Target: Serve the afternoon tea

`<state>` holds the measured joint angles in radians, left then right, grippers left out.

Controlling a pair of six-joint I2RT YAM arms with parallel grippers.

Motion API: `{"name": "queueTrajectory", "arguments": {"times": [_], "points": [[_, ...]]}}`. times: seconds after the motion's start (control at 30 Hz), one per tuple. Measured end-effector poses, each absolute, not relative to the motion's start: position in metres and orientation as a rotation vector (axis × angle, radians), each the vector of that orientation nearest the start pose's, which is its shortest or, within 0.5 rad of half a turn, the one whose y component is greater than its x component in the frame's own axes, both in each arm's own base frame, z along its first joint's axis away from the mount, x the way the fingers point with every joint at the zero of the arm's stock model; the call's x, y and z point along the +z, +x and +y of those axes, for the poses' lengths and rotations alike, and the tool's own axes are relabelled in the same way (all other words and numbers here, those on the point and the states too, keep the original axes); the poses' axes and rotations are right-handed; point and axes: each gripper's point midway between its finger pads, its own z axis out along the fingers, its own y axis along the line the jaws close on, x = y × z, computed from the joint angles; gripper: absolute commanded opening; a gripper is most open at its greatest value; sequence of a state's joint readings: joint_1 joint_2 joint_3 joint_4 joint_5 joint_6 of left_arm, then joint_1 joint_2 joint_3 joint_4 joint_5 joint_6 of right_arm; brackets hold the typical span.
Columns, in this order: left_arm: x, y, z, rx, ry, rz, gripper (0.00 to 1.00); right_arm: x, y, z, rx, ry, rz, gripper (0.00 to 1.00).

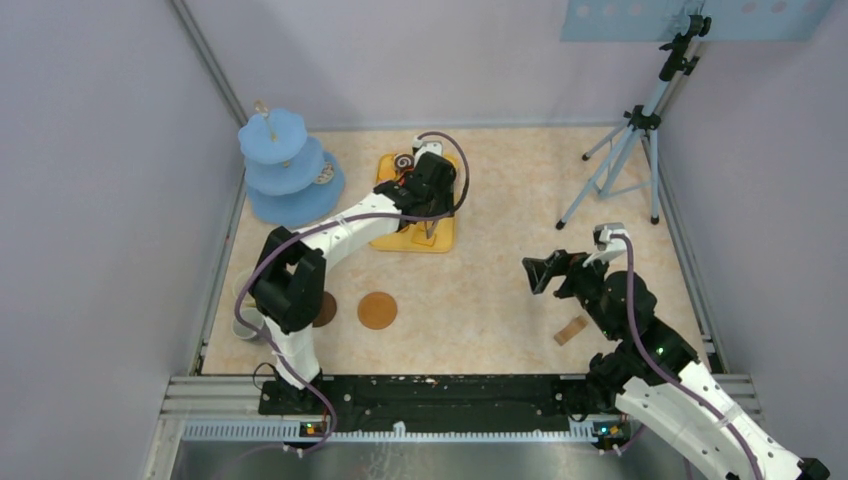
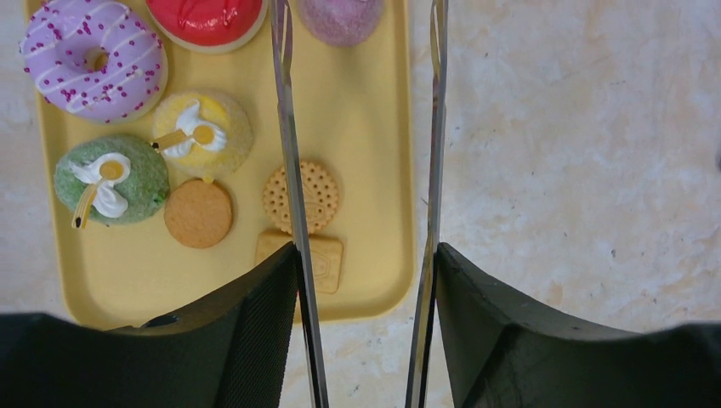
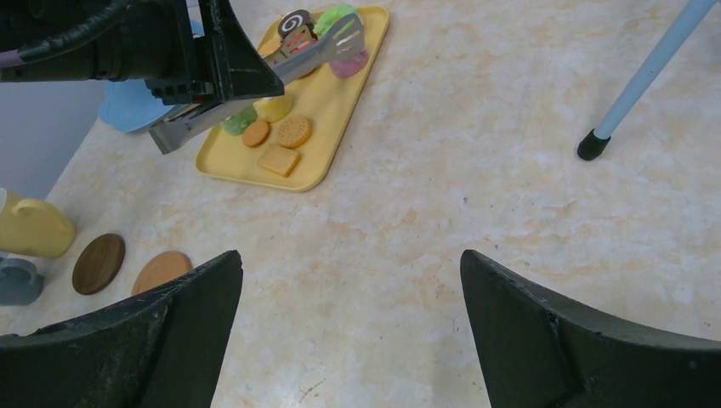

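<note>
Left gripper (image 2: 367, 255), half-closed on the metal tongs (image 2: 287, 127), poised over the yellow tray (image 2: 374, 127) holding doughnut (image 2: 93, 59), cakes (image 2: 110, 178) and biscuits (image 2: 299, 197). Right gripper (image 3: 349, 263), spread wide and empty, above the table (image 3: 510, 187). Two brown coasters (image 3: 99, 263) lie near the left arm's base, beside the yellow mug (image 3: 32, 228) and grey-white mug (image 3: 15, 280).

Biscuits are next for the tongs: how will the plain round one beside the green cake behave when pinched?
The plain round biscuit lies flat and thin on the yellow tray, so the tongs may find little edge and just slide it. It looks rigid and probably light, unlikely to bend. As a disc, it might roll if dropped on edge.
</note>
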<state>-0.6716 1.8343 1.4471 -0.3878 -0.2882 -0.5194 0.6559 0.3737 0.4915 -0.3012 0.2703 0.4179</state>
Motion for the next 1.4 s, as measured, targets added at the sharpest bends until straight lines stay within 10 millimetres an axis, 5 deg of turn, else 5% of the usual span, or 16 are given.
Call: {"name": "queueTrajectory", "arguments": {"times": [0.53,0.73,1.13,1.4], "points": [[0.118,0.423,-0.278,-0.170,0.033,2.283,0.53,0.208,0.217,0.120,0.492,0.002,1.806,0.97],[0.093,0.423,-0.278,-0.137,0.053,2.326,0.54,0.205,0.217,0.120,0.483,0.002,1.816,0.97],[0.092,0.425,-0.282,-0.147,0.077,2.328,0.66,0.205,0.218,0.118,0.472,0.009,1.816,0.97],[0.076,0.434,-0.288,-0.162,0.097,2.370,0.47,0.212,0.217,0.113,0.472,0.031,1.783,0.97]]}}
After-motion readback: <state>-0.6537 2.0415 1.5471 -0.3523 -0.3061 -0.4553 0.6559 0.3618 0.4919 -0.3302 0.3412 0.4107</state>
